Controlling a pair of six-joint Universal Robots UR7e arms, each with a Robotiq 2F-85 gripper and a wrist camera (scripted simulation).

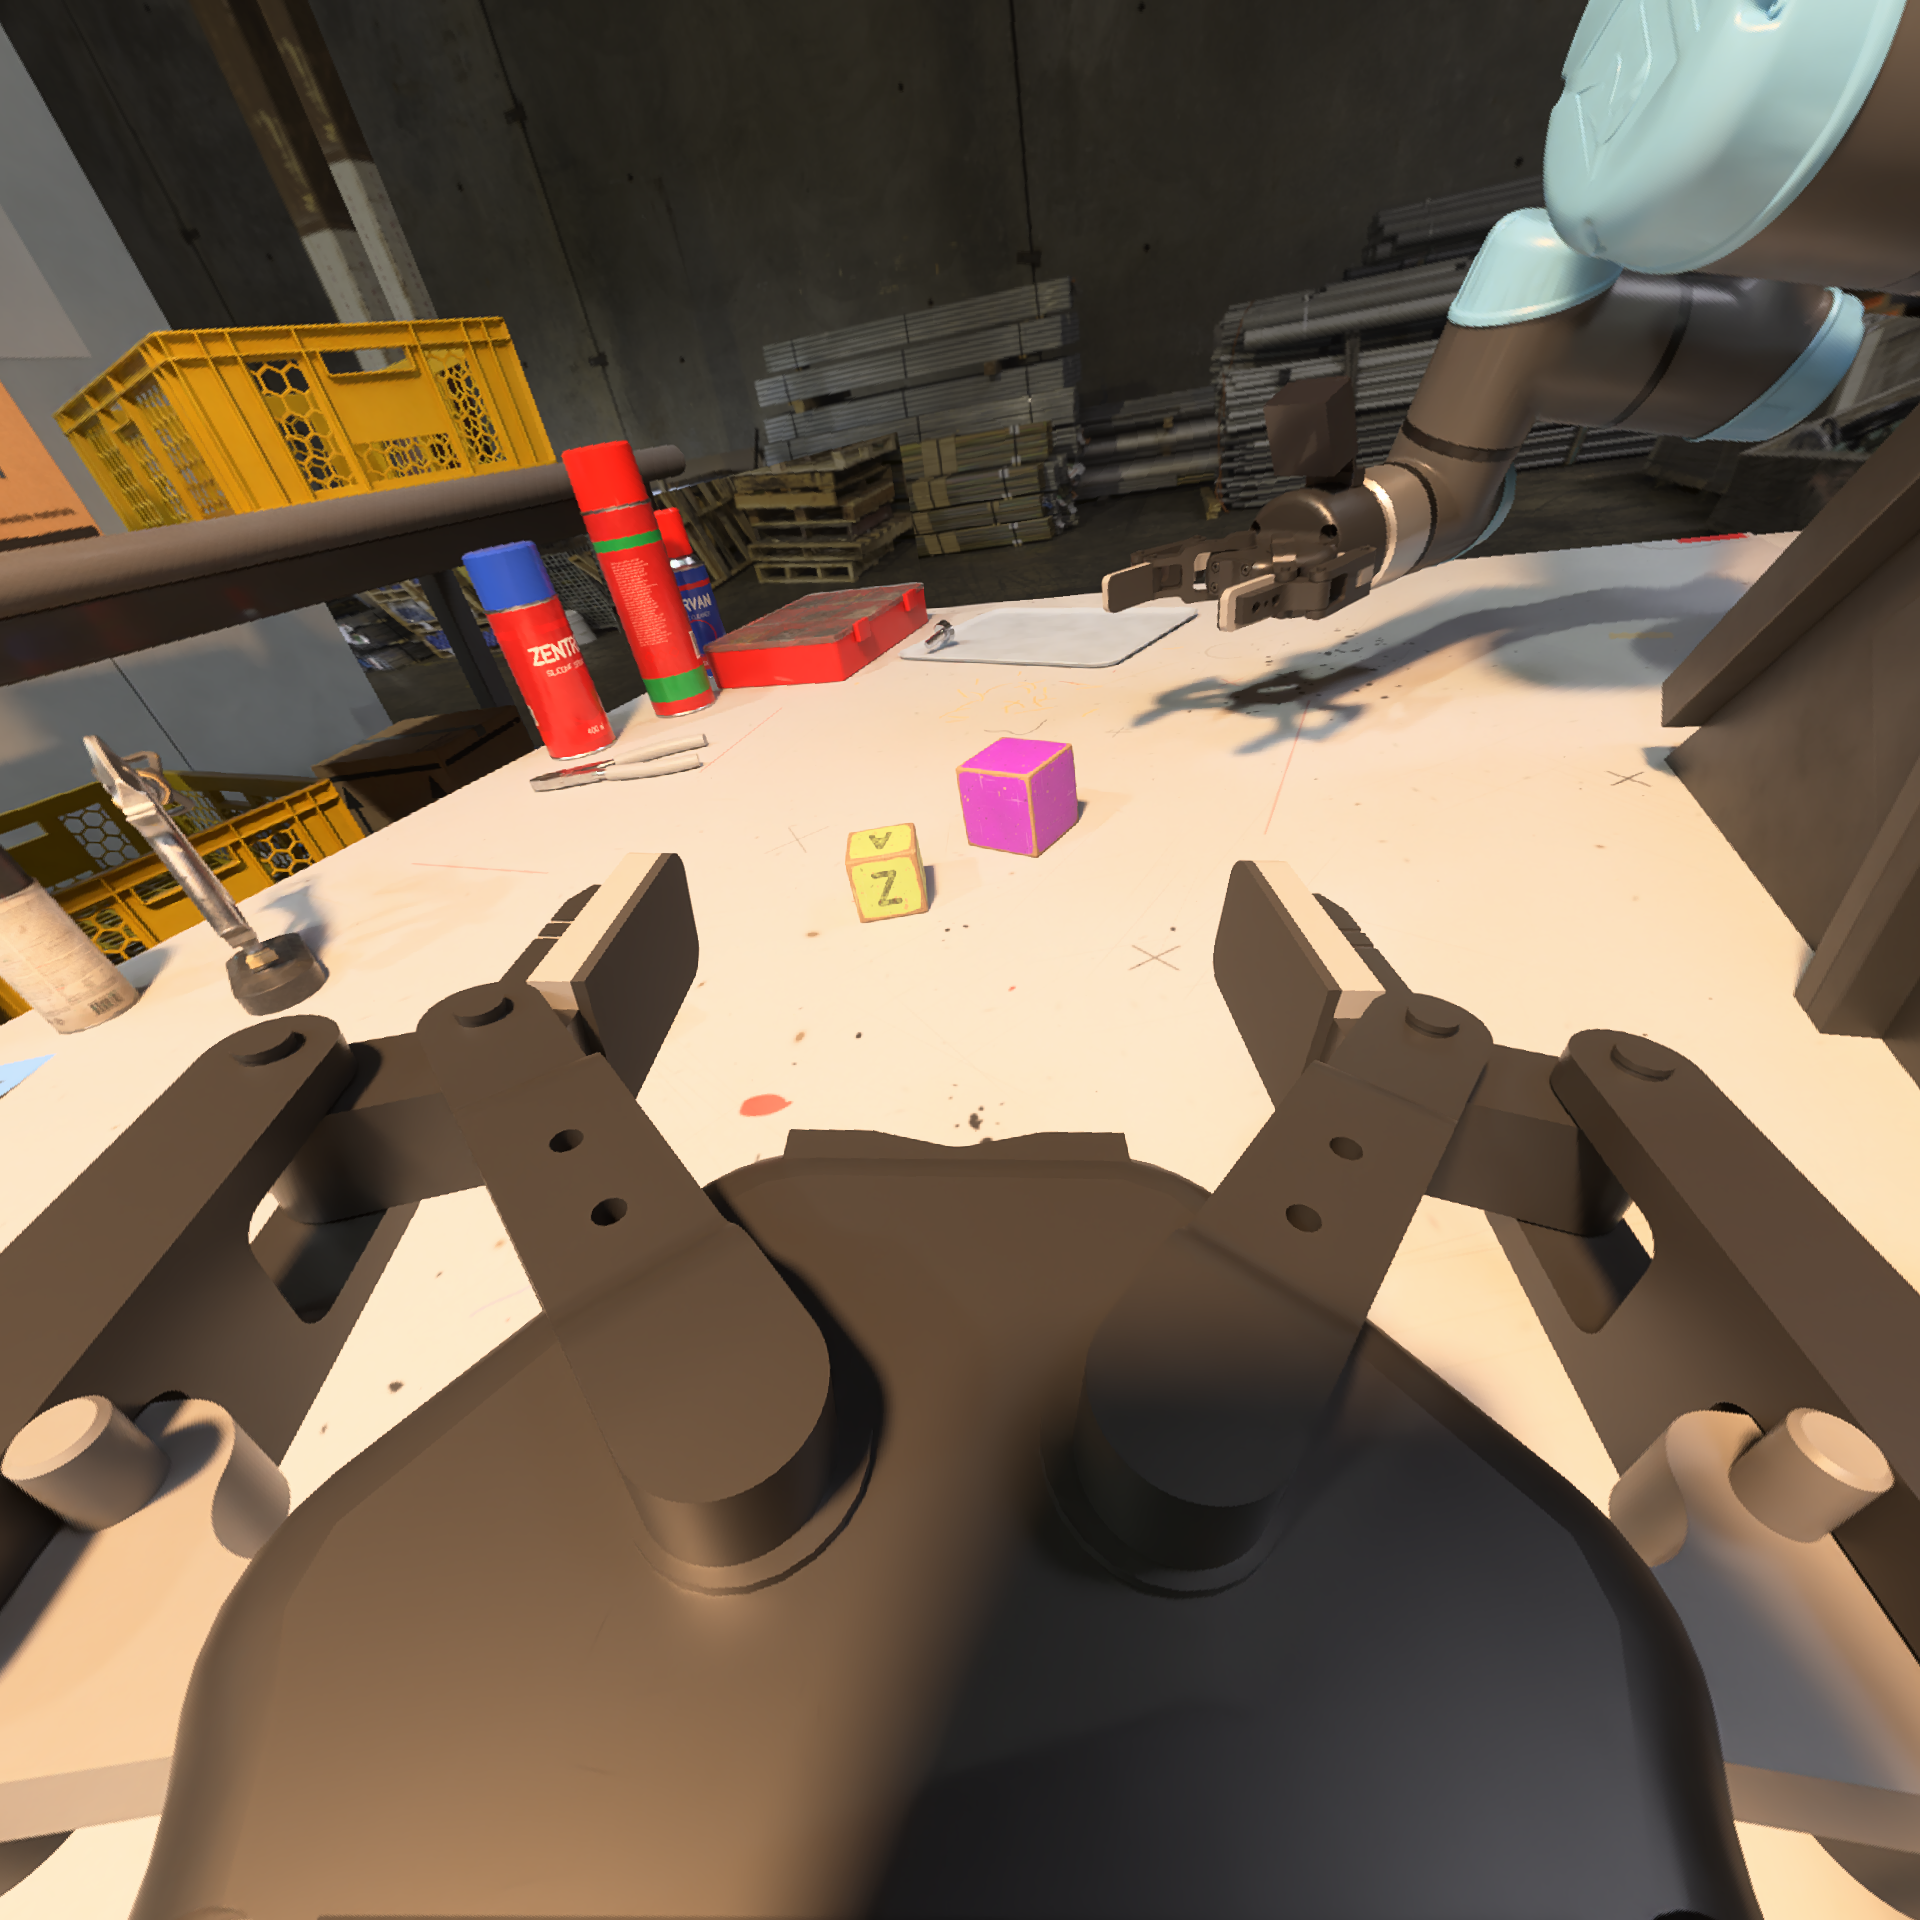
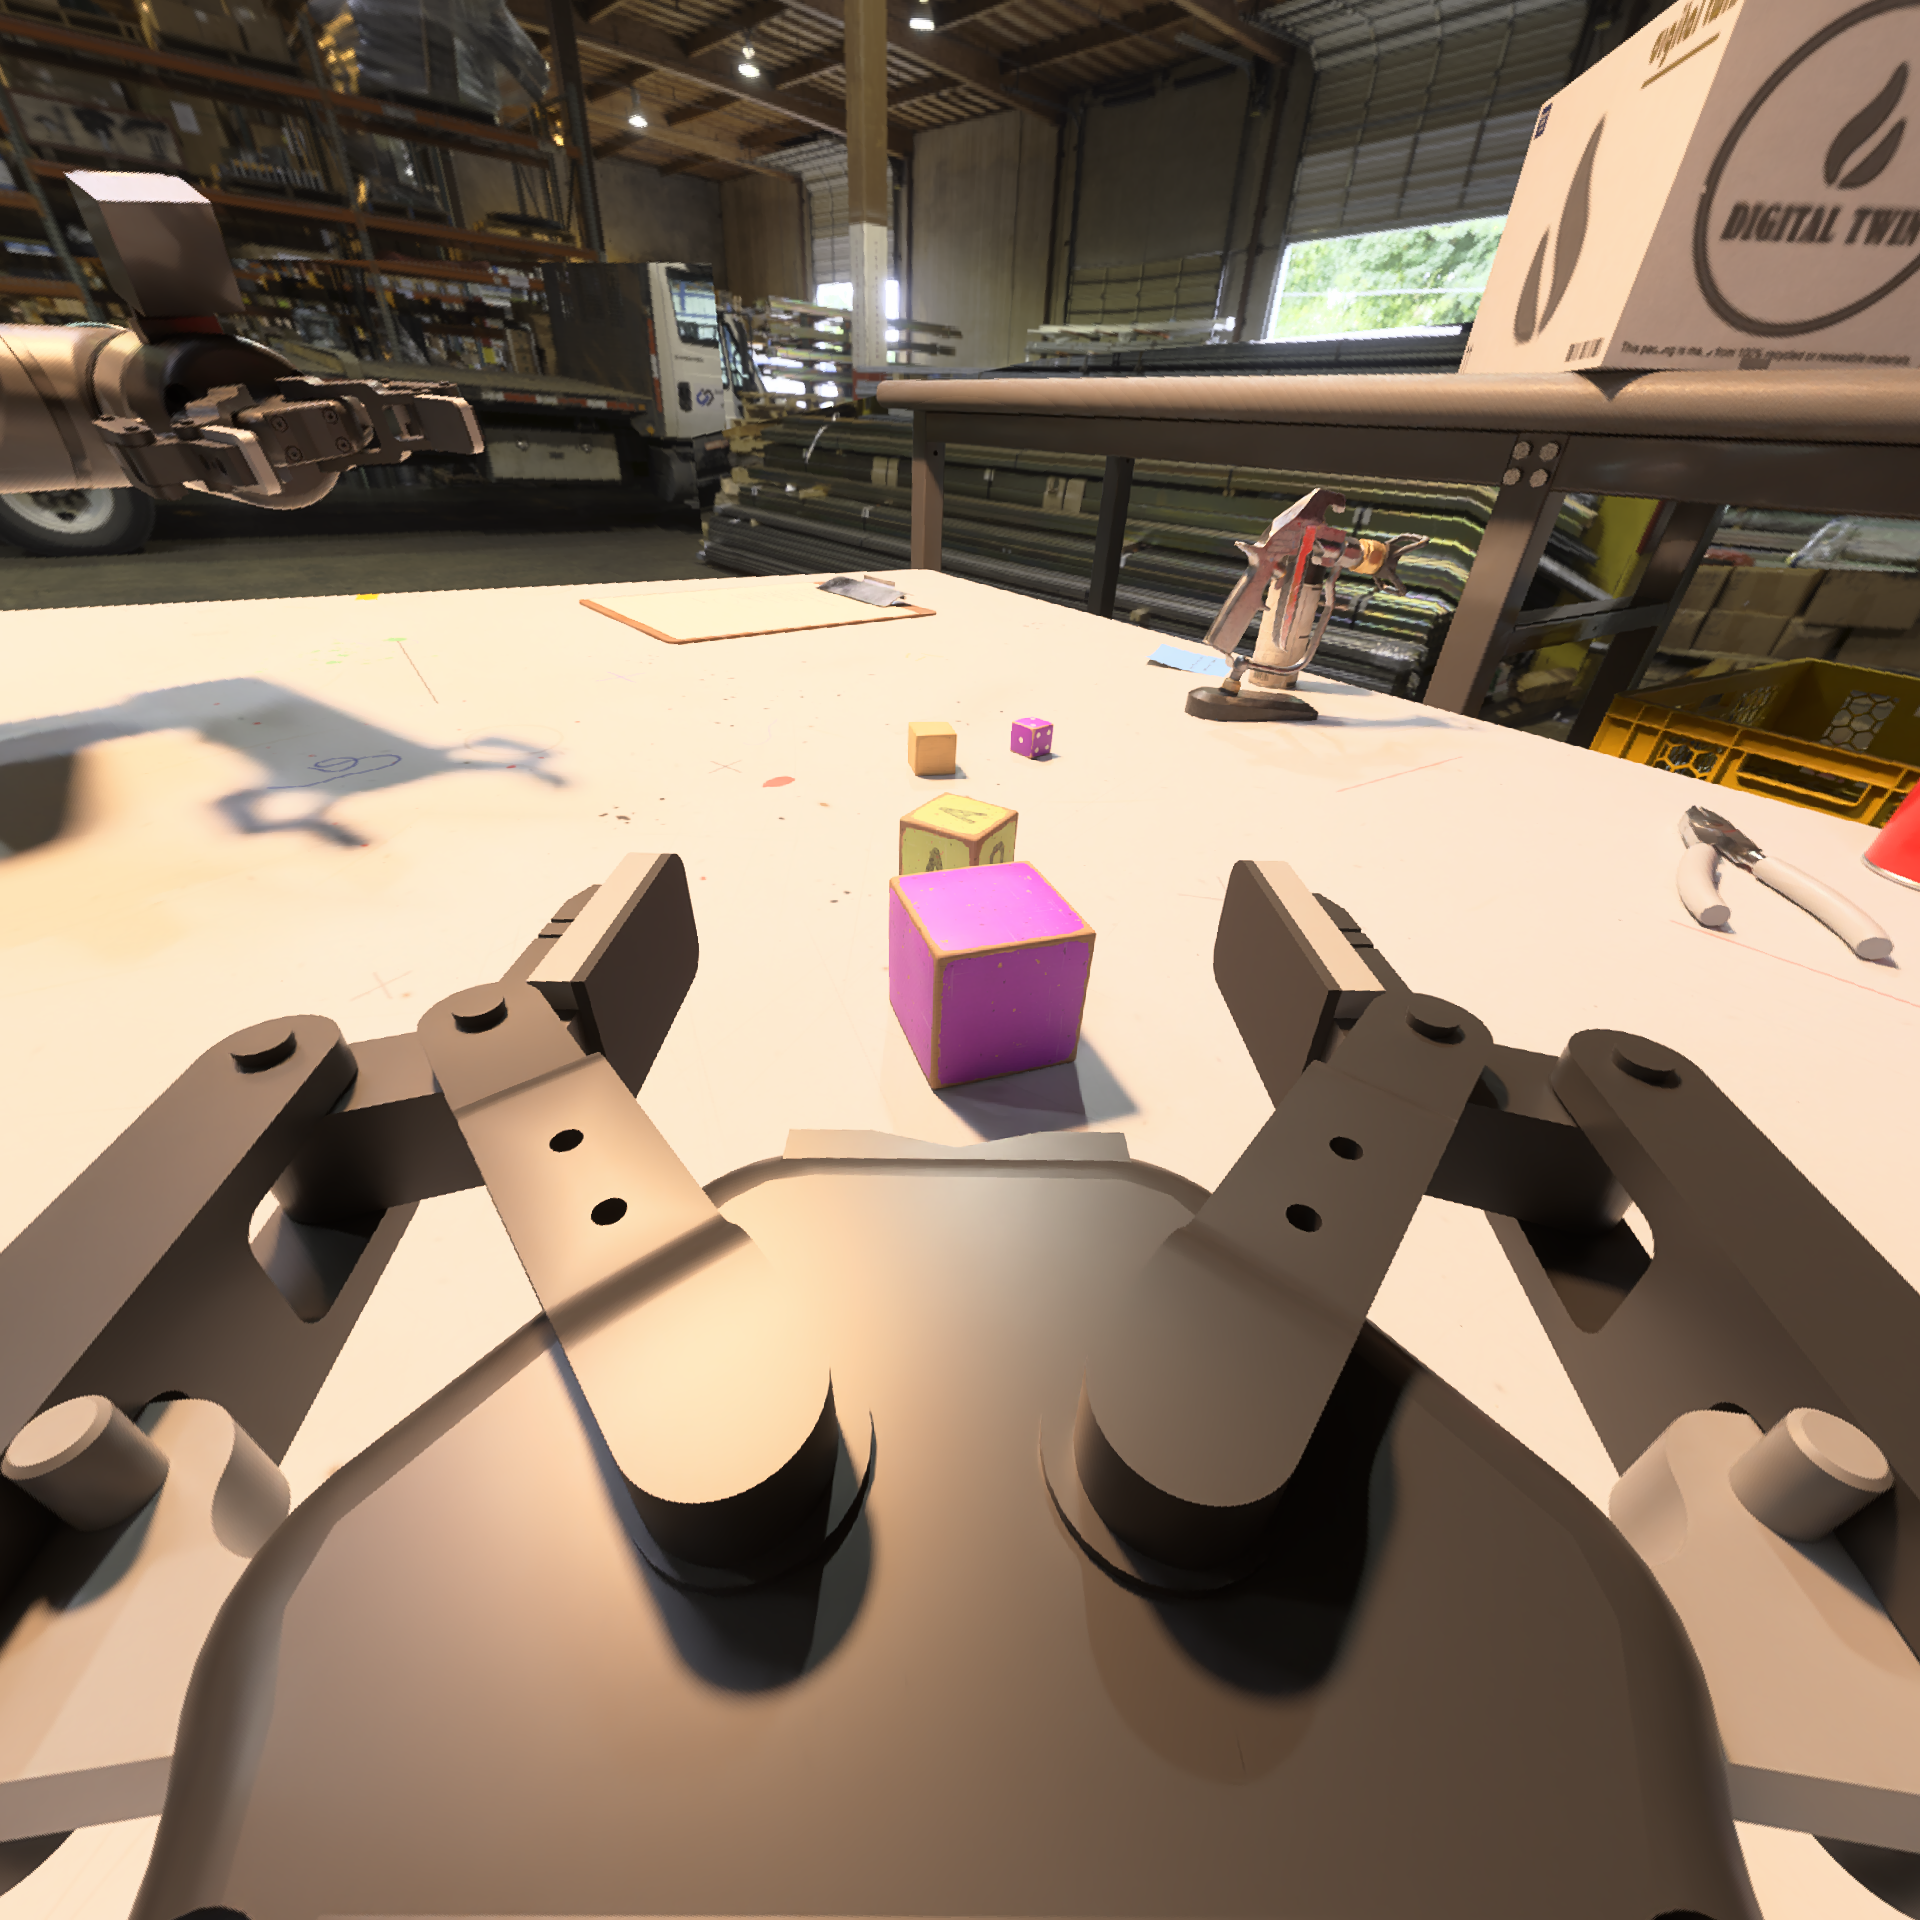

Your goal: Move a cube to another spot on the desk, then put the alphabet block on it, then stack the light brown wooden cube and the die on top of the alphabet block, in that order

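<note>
I see both grippers, left (image 1: 956,940) and right (image 2: 956,940), hovering low, fingers spread, empty; purple cube (image 2: 987,971) ahead of right.

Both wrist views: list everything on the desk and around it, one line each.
Cube: one, magenta, mid-desk.
Alphabet block: one, yellow, beside the cube.
Wooden cube: one, light brown, farther off.
Die: one, purple, beside the wooden cube.
Spray cans: three, red, desk edge.
Case: one, red, beside the cans.
Pliers: one, white-handled.
Clipboard: one, far edge.
Spray gun: one, metal, on a stand.
Crates: yellow, on and under the shelf.
Left gripper: open, empty.
Right gripper: open, empty.
</note>
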